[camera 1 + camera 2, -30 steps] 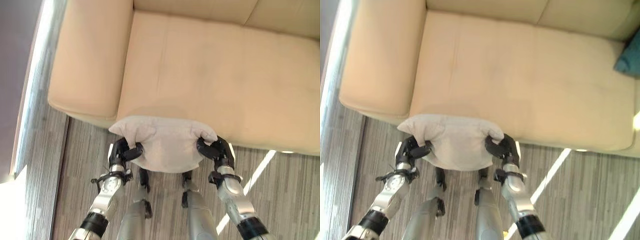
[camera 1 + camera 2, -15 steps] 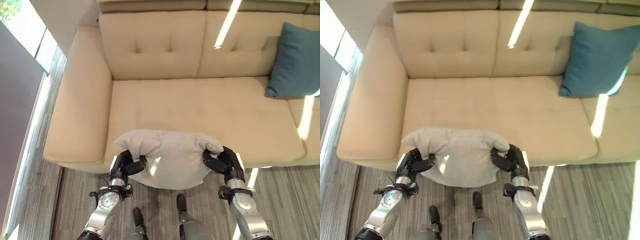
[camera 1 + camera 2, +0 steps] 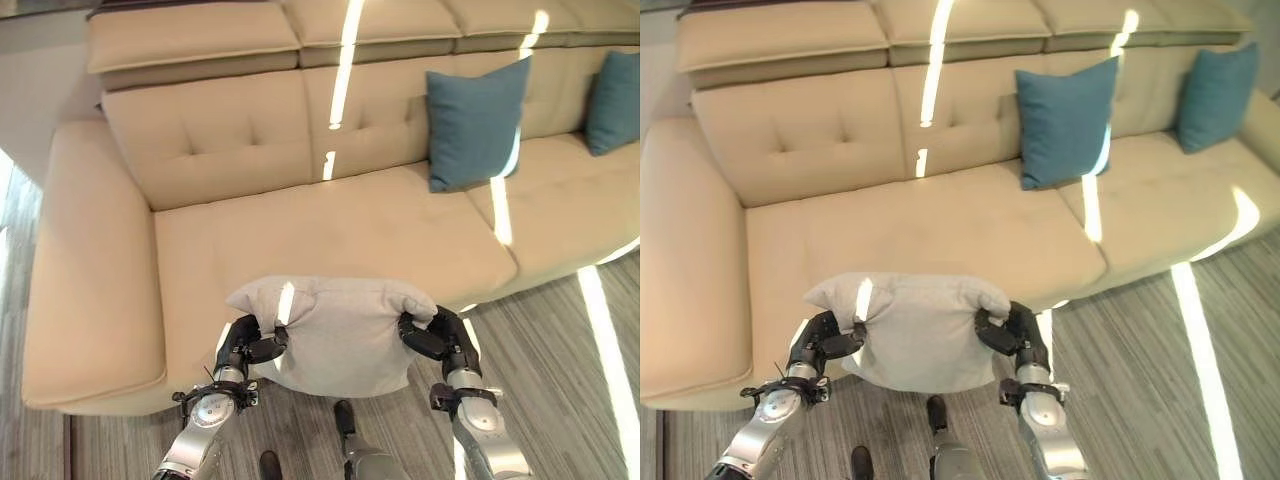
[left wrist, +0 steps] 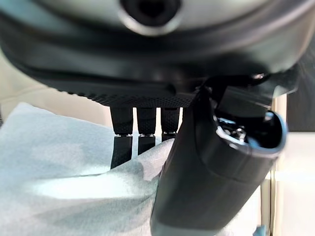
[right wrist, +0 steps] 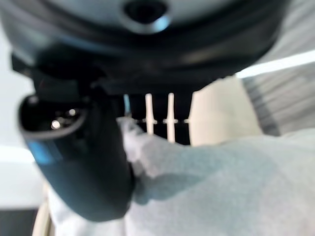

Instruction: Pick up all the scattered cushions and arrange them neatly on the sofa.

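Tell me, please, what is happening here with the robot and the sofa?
The robot holds a pale grey fabric cushion by its two upper corners, left robot hand and right robot hand each curled on the cloth. It hangs over the front edge of the beige upholstered sofa. Two teal square cushions lean against the backrest.

I am counting three cushions in all: one grey cushion (image 3: 335, 335) and two teal cushions, one teal cushion (image 3: 475, 125) near the middle and another teal cushion (image 3: 613, 88) farther right. I am seeing one beige sofa (image 3: 300, 225).
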{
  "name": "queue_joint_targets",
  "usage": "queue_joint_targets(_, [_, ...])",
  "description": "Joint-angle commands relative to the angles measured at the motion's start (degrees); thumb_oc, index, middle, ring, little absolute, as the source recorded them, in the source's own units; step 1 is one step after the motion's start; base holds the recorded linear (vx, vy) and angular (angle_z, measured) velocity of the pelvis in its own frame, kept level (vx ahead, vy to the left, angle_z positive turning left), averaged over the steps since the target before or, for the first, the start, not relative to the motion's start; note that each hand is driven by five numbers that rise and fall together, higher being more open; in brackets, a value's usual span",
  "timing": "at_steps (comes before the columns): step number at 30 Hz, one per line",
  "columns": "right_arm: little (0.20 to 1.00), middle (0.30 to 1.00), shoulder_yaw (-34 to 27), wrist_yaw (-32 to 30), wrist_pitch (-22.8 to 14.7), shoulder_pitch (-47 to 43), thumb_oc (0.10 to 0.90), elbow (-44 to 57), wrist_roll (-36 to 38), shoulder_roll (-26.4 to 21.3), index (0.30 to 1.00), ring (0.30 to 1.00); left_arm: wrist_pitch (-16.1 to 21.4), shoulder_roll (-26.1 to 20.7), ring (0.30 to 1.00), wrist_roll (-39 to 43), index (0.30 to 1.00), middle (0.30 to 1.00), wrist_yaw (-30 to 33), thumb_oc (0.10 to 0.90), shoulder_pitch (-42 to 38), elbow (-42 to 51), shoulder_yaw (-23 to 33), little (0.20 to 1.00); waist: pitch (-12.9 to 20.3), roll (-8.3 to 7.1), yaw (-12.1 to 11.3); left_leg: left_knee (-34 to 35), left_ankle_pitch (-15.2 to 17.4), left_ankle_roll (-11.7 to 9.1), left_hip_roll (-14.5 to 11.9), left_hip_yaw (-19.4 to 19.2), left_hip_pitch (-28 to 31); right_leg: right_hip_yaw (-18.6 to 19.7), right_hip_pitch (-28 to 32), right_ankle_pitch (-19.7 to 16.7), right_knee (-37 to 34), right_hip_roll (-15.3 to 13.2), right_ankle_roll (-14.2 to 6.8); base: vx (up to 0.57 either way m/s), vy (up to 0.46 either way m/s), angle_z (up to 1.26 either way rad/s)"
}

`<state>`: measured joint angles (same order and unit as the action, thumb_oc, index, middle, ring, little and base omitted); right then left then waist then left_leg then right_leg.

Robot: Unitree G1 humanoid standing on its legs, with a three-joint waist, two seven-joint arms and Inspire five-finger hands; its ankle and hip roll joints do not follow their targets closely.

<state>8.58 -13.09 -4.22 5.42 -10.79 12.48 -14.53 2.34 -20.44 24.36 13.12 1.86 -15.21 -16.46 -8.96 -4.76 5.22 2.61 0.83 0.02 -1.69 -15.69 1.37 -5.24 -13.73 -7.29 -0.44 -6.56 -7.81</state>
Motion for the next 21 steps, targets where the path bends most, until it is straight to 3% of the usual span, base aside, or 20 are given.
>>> queue_joint_targets(1, [0.300,0.300,-1.3,1.0,-6.6,-6.1,0.400,8.9,-1.4,-1.6,0.300,0.300,7.4,1.4,0.300,-2.8,0.300,0.300,-2.8,0.400,-3.3,8.5,-0.6,0.300,3.8,1.82,-1.5,-2.7,2.9,-1.4,-0.5,6.2,-2.5,-3.4,3.5,5.1,4.5,-1.1,-3.7,0.04,-0.050,-0.30])
queue_joint_targets(5, [0.300,0.300,-1.2,1.0,-6.3,-6.2,0.400,9.9,-3.2,-3.0,0.300,0.300,7.6,2.0,0.300,-2.9,0.300,0.300,-2.8,0.400,-3.3,9.2,-0.1,0.300,4.9,1.63,-1.6,-3.7,4.0,-2.1,-1.0,5.4,-1.0,-5.3,6.3,5.2,1.4,-1.4,-2.7,0.12,-0.148,-0.21])
queue_joint_targets(9, [0.300,0.300,-2.1,0.2,-6.4,-4.8,0.400,11.7,-4.4,-4.7,0.300,0.300,7.5,3.0,0.300,-2.2,0.300,0.300,-2.5,0.400,-3.3,9.6,-0.8,0.300,4.6,1.53,-1.0,-11.7,6.0,-3.3,-3.1,6.9,-2.5,-4.1,9.3,6.5,-0.2,0.4,-0.7,0.12,-0.225,0.00])
queue_joint_targets(12, [0.300,0.300,-2.4,-0.7,-6.5,-5.7,0.400,11.8,-4.3,-6.0,0.300,0.300,7.7,3.6,0.300,-1.6,0.300,0.300,-1.9,0.400,-4.3,9.1,-1.6,0.300,3.5,1.78,-0.6,-23.0,2.6,-5.3,-4.9,8.0,-8.1,-4.6,10.8,7.6,-0.6,1.2,1.2,0.05,-0.185,0.11])
queue_joint_targets(15, [0.300,0.300,-2.5,-0.3,-6.1,-5.8,0.400,12.2,-3.6,-6.6,0.300,0.300,7.6,3.5,0.300,-1.6,0.300,0.300,-2.2,0.400,-4.0,9.1,-1.5,0.300,2.9,1.79,-0.6,-28.3,0.9,-5.4,-5.1,8.8,-11.0,-5.1,12.5,8.6,-1.3,1.6,2.4,0.09,-0.124,0.05])
queue_joint_targets(19, [0.300,0.300,-2.6,-0.1,-6.1,-6.0,0.400,12.2,-3.5,-7.1,0.300,0.300,7.1,3.6,0.300,-1.7,0.300,0.300,-2.8,0.400,-3.5,8.8,-1.7,0.300,2.9,1.64,-1.0,-21.5,3.4,-4.0,-2.8,8.9,-13.3,-5.2,13.5,9.2,-2.2,1.3,1.7,0.14,-0.025,0.07])
queue_joint_targets(21, [0.300,0.300,-2.5,-0.2,-6.1,-6.1,0.400,12.0,-3.4,-7.3,0.300,0.300,6.6,3.6,0.300,-2.0,0.300,0.300,-2.9,0.400,-3.6,8.4,-1.8,0.300,3.3,2.28,-1.4,-12.8,0.1,-3.9,-1.8,8.1,-13.8,-5.4,14.1,9.8,-2.3,2.0,1.3,0.19,0.045,0.04])
